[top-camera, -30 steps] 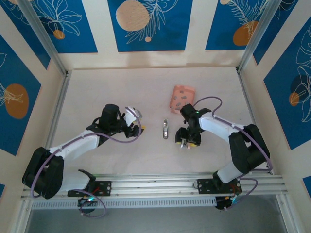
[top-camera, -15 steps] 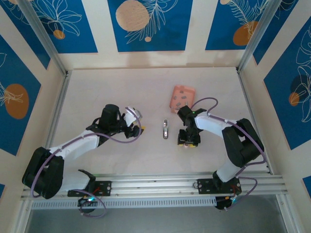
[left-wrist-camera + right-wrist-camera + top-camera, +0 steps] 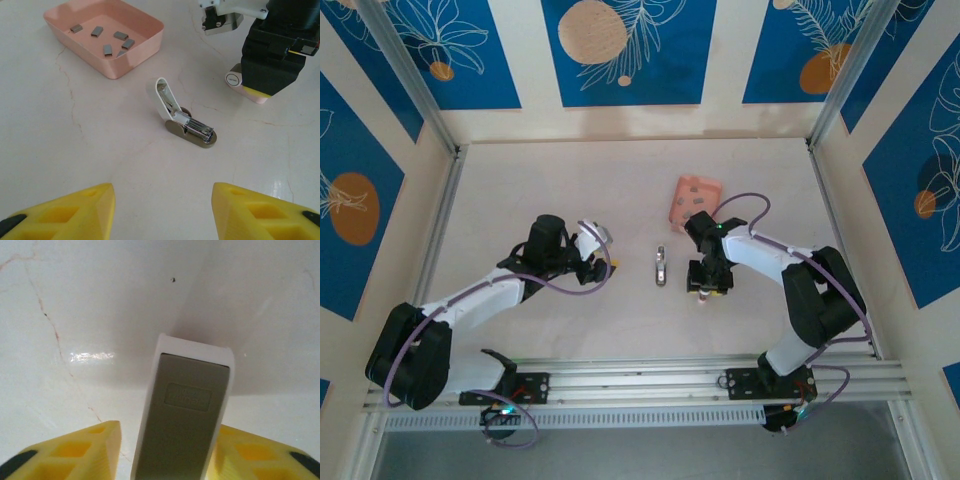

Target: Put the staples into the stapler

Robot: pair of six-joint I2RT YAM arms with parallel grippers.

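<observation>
Staples [image 3: 120,35] lie loose in the tray [image 3: 116,70] on the tabletop [image 3: 50,145], near the stapler [image 3: 185,120] but apart from it. Your left fingers [image 3: 75,210] are spread and empty, and they face the stapler. Your right fingers [image 3: 75,452] stand on both sides of a grey bar [image 3: 187,390]; I cannot tell if they pinch it. The stapler is open with its lid raised. It looks light and may slide. Each strip of staples is tiny, stiff, smooth and probably brittle, so take it gently by its long sides.

Small grey staples [image 3: 120,35] lie loose in the pink tray [image 3: 131,64]; the stapler [image 3: 187,125] sits open nearby, lid raised
</observation>
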